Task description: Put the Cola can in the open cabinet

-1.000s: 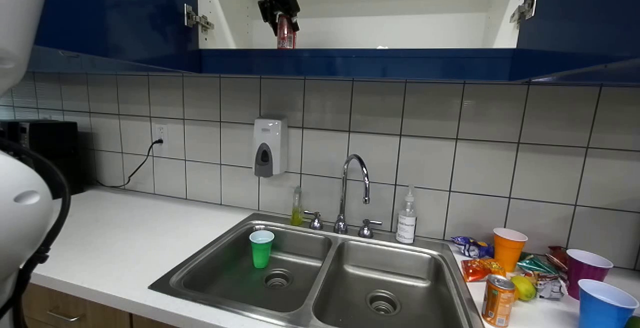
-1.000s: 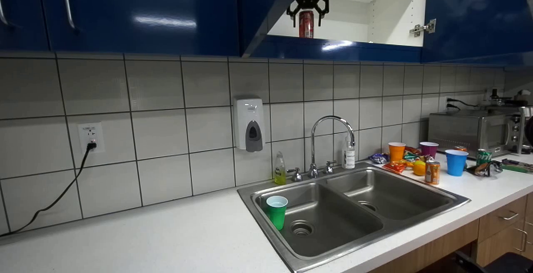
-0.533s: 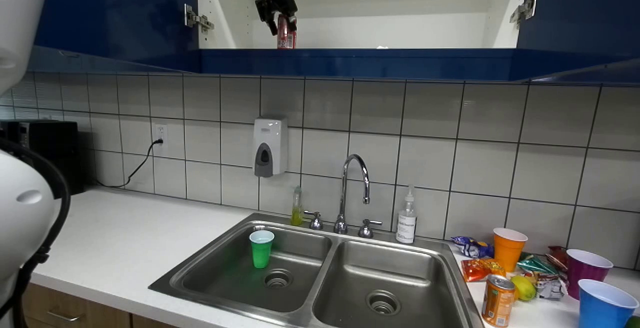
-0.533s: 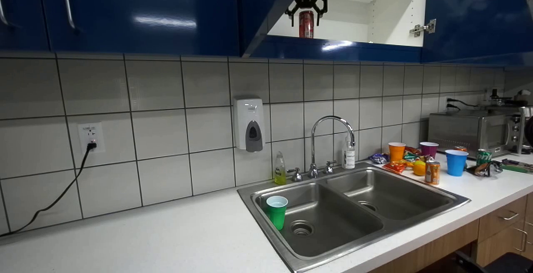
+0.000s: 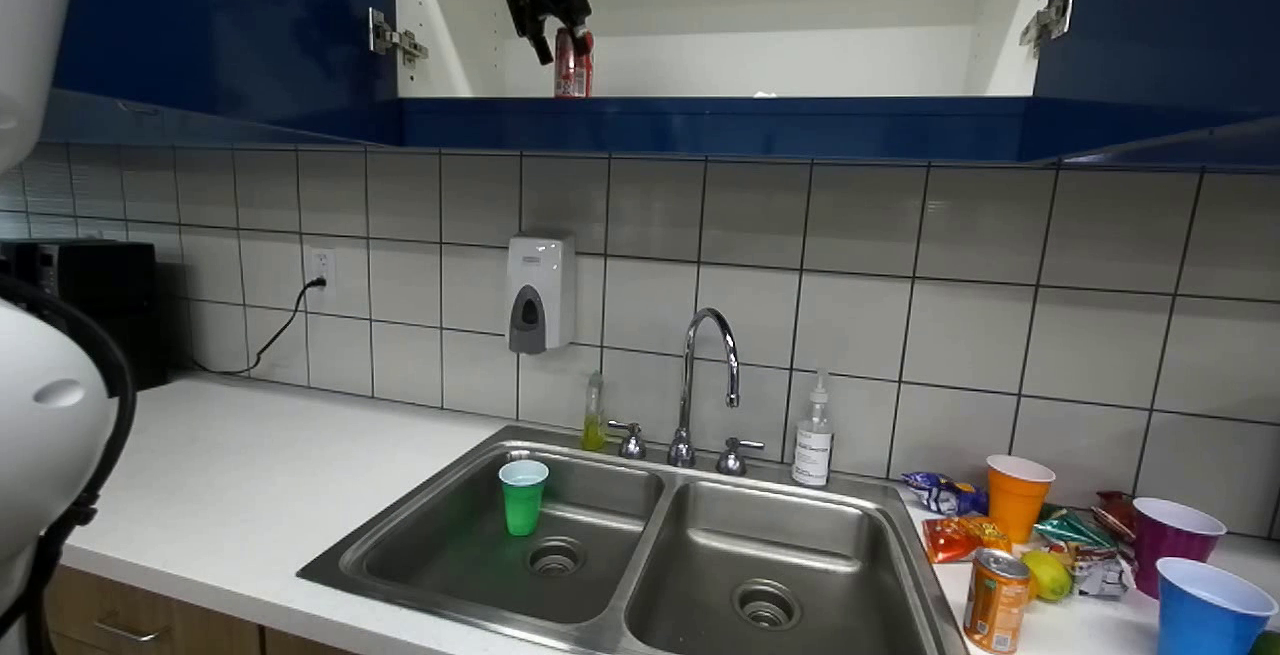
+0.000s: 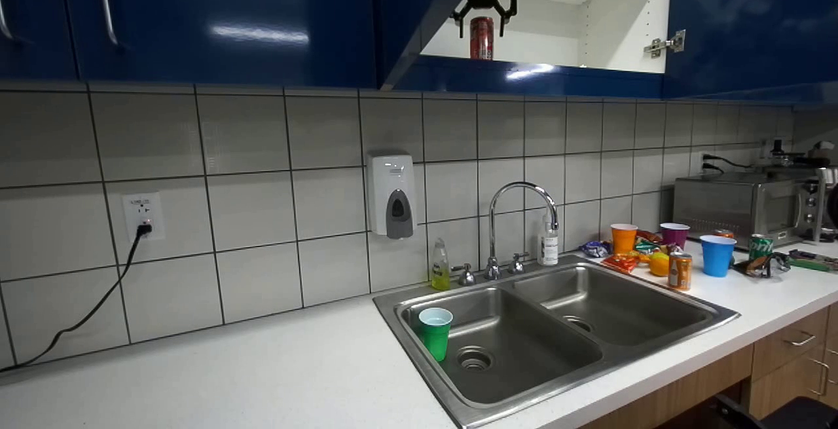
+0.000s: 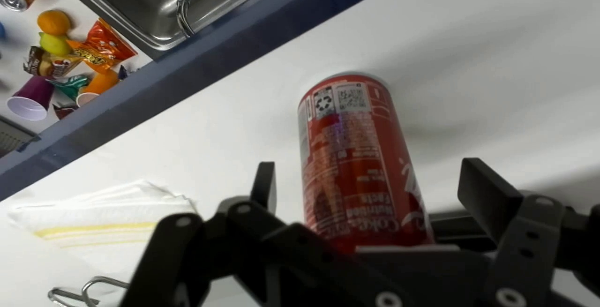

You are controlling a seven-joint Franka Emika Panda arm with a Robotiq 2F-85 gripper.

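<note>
The Cola can (image 5: 574, 77) stands upright on the floor of the open cabinet (image 5: 720, 123), near its front edge. In the other exterior picture the can (image 6: 482, 44) also stands inside the cabinet (image 6: 563, 80). My gripper (image 6: 481, 31) is open, pointing down, with one finger on each side of the can's upper part and gaps on both sides. In the wrist view the can (image 7: 351, 157) rises between the open fingers of the gripper (image 7: 378, 190), touching neither finger; its top end is hidden behind the gripper's parts.
A cabinet door (image 6: 419, 23) hangs open close beside the gripper. A white cloth or paper with yellow stripes (image 7: 103, 222) lies on the cabinet floor. Below are the sink (image 5: 640, 575), the green cup (image 5: 523, 497), and several cups, snacks and an orange can (image 5: 996, 600) on the counter.
My open gripper has risen slightly and shifted a little relative to the can. The can has stayed standing in the same place. The arm has moved slightly.
</note>
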